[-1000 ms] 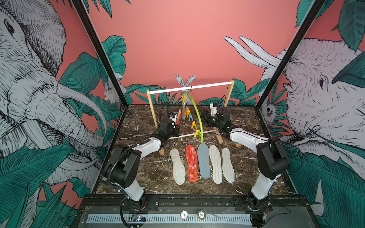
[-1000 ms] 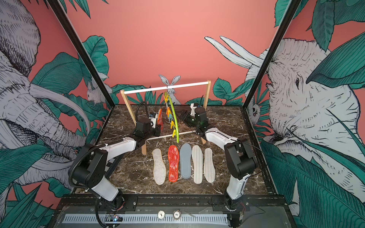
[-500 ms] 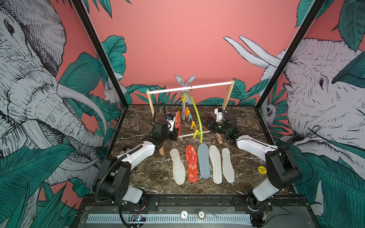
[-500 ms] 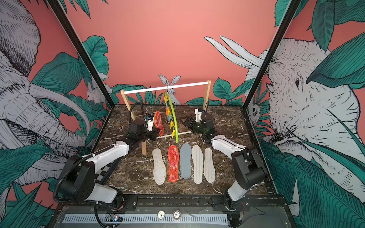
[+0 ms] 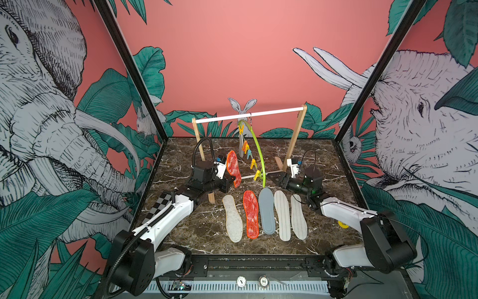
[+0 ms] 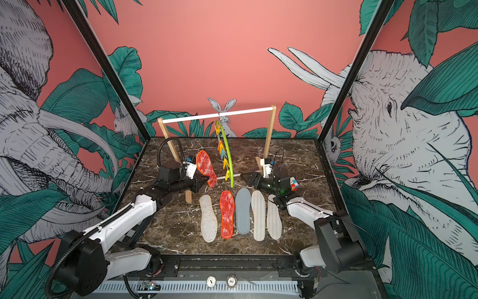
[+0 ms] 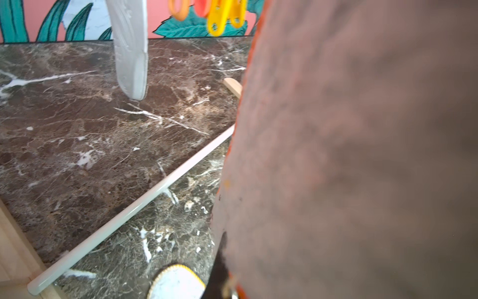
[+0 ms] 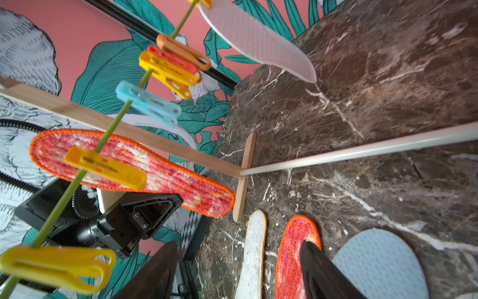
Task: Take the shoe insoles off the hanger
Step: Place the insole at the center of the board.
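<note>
Now left hand (image 5: 231, 182) clamps red-orange insole (image 5: 232, 165) beside rack post (image 5: 198, 137); right hand (image 5: 271, 177) gapes empty near hanger (image 5: 260, 158).

wood rack (image 5: 293, 139) w/ white bar (image 5: 271, 113) mid-back | chequered board (image 5: 159, 207) L edge | marble tbl (image 5: 328, 168) | mural walls (image 5: 51, 103)

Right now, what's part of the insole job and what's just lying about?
Job: hanger; red insole in shut left claw; white insole pegged up; five insoles flat on table; open right claw.
Lying about: rack; chequered board; colour cube; yellow disc.
</note>
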